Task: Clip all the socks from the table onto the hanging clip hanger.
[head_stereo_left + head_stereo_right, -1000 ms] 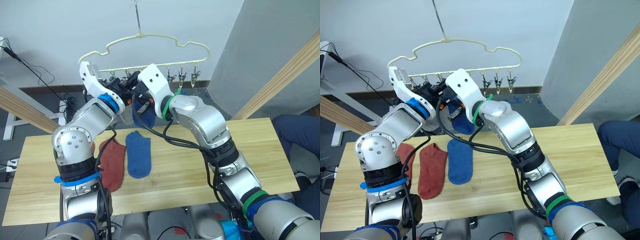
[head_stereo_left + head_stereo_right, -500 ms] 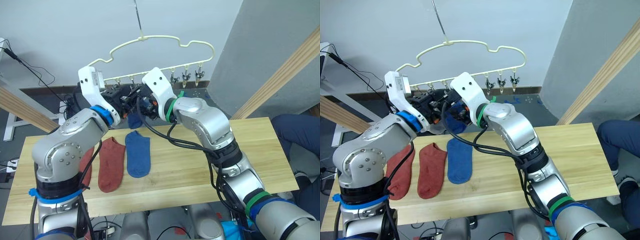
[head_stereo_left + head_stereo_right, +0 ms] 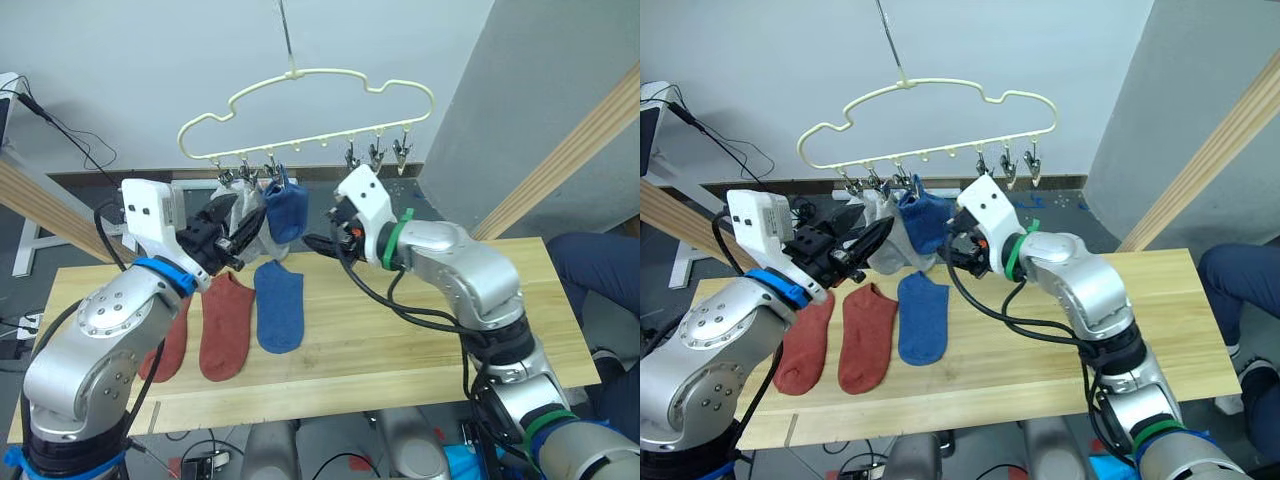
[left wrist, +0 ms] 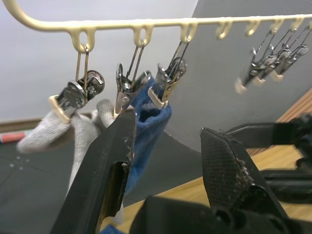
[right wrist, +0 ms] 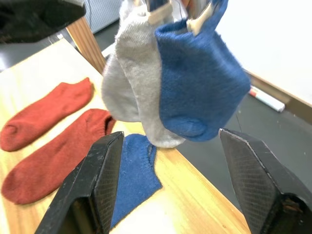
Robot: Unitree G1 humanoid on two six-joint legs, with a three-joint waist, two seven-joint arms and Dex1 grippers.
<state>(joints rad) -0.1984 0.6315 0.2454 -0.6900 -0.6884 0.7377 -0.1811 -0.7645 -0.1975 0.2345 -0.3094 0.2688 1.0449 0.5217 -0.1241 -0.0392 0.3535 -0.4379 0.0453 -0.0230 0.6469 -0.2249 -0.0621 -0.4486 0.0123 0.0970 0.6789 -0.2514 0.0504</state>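
The pale yellow clip hanger (image 3: 310, 139) hangs by its hook above the table's far edge. Two light grey socks (image 3: 245, 212) and a blue sock (image 3: 287, 210) hang from clips at its left end. On the table (image 3: 400, 330) lie a blue sock (image 3: 279, 305) and two rust-red socks (image 3: 228, 325) (image 3: 170, 338) side by side. My left gripper (image 3: 235, 235) is open, just left of and below the hanging socks; its fingers (image 4: 117, 146) are empty. My right gripper (image 3: 322, 240) is open just right of the hanging blue sock (image 5: 200, 83), holding nothing.
Three free metal clips (image 3: 377, 155) hang at the hanger's right end. Thick wooden beams slant up at the right (image 3: 560, 160) and the left (image 3: 40, 195). A person's leg (image 3: 590, 265) is beyond the table's right end.
My right gripper opened and let go of the blue sock, which now hangs from a clip. Both arms drew apart. The camera also shifted.
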